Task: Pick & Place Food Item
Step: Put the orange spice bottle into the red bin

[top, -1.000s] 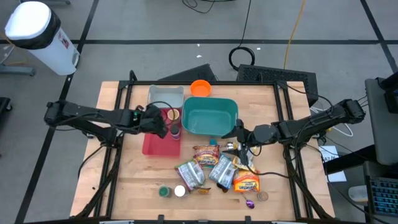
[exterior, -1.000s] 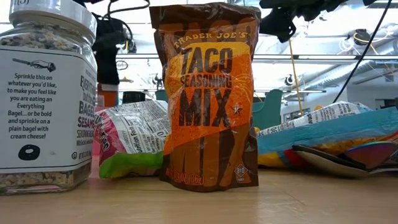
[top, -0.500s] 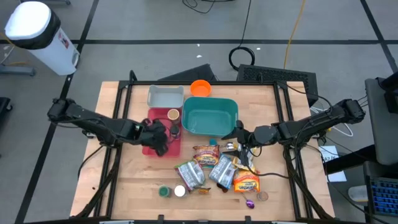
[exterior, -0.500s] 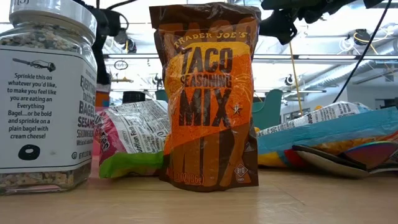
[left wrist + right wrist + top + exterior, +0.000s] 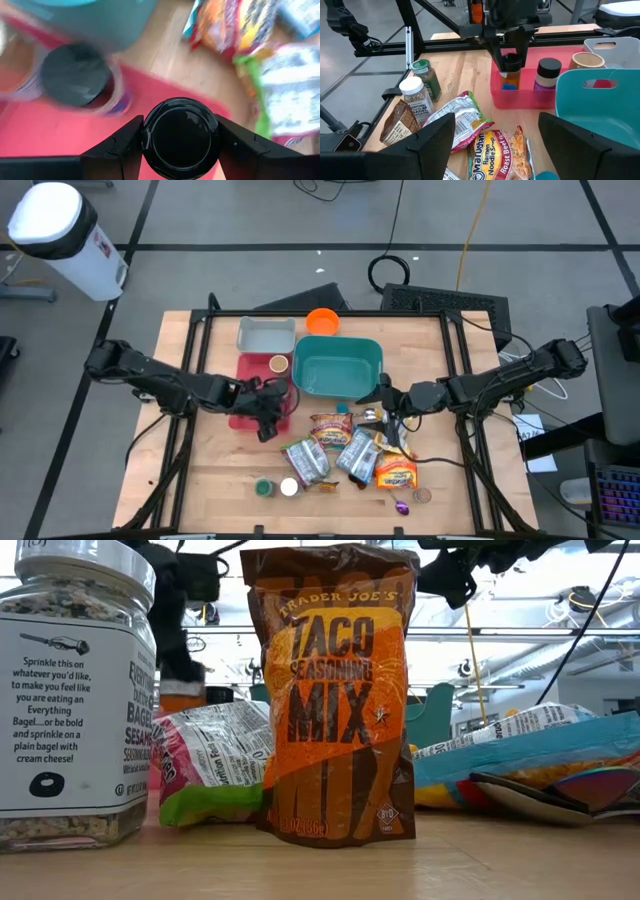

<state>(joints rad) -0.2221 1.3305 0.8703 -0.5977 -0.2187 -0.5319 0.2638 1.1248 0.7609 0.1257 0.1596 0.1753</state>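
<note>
Small spice bottle (image 5: pixel 510 75), clamped at its black cap by the left claw (image 5: pixel 268 415), low in the red tray (image 5: pixel 520 97) beneath it

Probably light, rigid and smooth-sided, so safer gripped lower on the body

Dark-lidded jar (image 5: pixel 549 74) just beside that claw

Right claw (image 5: pixel 385 405) spread wide and empty, food packets (image 5: pixel 345 450) beneath

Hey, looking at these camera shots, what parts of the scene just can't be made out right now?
- Bottle held by the left gripper: label unreadable in the right wrist view; the left wrist view shows only its black cap.
- Dark-lidded jar on the red tray: blurred in the left wrist view.
- Teal bin: mostly hidden behind the taco seasoning bag in the low view.
- Small items by the table's front edge: too small in the high view.
</note>
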